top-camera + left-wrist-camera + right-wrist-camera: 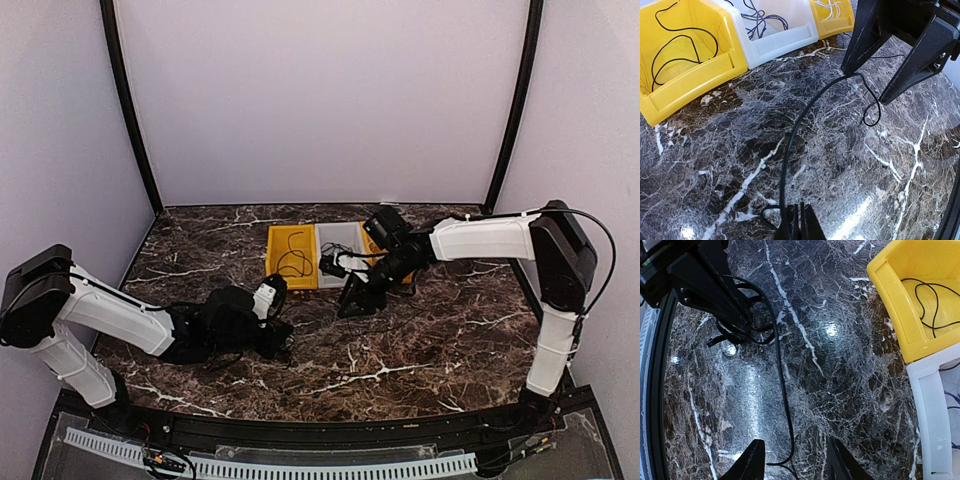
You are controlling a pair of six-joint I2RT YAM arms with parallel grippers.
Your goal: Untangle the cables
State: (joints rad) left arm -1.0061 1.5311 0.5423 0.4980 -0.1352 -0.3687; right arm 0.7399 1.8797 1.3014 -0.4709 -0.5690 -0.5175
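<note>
A thin black cable (790, 145) lies stretched across the marble table between my two grippers; it also shows in the right wrist view (781, 380). My left gripper (799, 224) is shut on its near end, low over the table (282, 338). My right gripper (796, 466) is open, its fingers straddling the cable's far, looped end (872, 117) without pinching it (348, 305). A second black cable (685, 50) lies in the left yellow bin (278, 250). A white cable (832, 7) lies in the right yellow bin.
A white bin (785, 42) between the two yellow ones holds a dark bluish cord (762, 22). The three bins stand in a row at the table's back middle, just behind my right gripper. Purple walls enclose the table.
</note>
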